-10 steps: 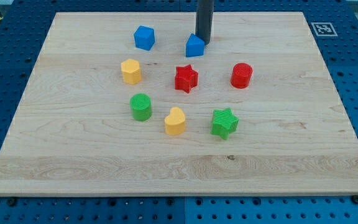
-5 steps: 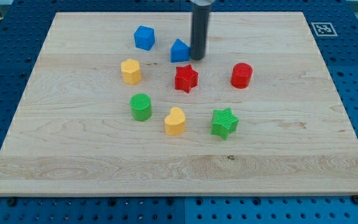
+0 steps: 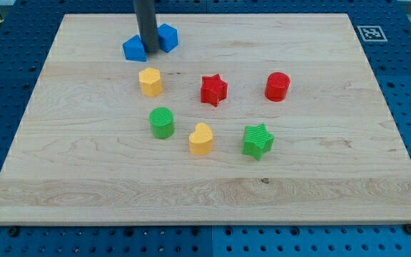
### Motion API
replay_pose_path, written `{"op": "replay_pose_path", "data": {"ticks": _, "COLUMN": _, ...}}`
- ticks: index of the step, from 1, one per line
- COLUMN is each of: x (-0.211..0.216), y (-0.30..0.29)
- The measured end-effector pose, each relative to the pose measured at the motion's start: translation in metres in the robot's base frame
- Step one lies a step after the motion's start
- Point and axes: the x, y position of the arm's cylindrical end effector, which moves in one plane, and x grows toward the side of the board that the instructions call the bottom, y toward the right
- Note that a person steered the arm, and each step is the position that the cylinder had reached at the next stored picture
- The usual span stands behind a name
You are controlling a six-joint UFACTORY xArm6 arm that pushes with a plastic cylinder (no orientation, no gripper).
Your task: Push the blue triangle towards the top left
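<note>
Blocks on the board [image 3: 334,185], counted: eight. Two blue, two yellow, two red, two green. I carried no claw, only a rod, so there was nothing to open, close or grasp with.

Listed from the view's left:

1. Blue triangle [image 3: 133,48], near the view's top left, touching the left side of my rod.
2. My tip [image 3: 150,51], set down between the two blue blocks, just right of the triangle and just left of the blue cube.
3. Yellow hexagon [image 3: 150,81], below my tip, near but apart from it.
4. Green cylinder [image 3: 162,122], below the hexagon, standing alone.
5. Blue cube [image 3: 167,37], at my rod's right side; its left edge was hidden behind the rod, so I could not tell if it touched.
6. Yellow heart [image 3: 200,138], lower, to the right of the cylinder.
7. Red star [image 3: 213,90], mid-board, well apart from the blue blocks.
8. Green star [image 3: 257,140], below and right of the red star.
9. Red cylinder [image 3: 277,86], rightmost block, level with the red star.

Other: a black-and-white marker [image 3: 371,33] at the board's top right corner; blue perforated table [image 3: 6,86] around the board.

No block lay between the triangle and the board's top left corner.
</note>
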Motion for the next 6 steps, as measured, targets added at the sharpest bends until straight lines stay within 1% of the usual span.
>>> {"op": "replay_pose_path", "data": {"ticks": 1, "x": -0.001, "y": -0.008}}
{"op": "replay_pose_path", "data": {"ticks": 4, "x": -0.004, "y": -0.008}}
{"op": "replay_pose_path", "data": {"ticks": 6, "x": -0.028, "y": 0.009}}
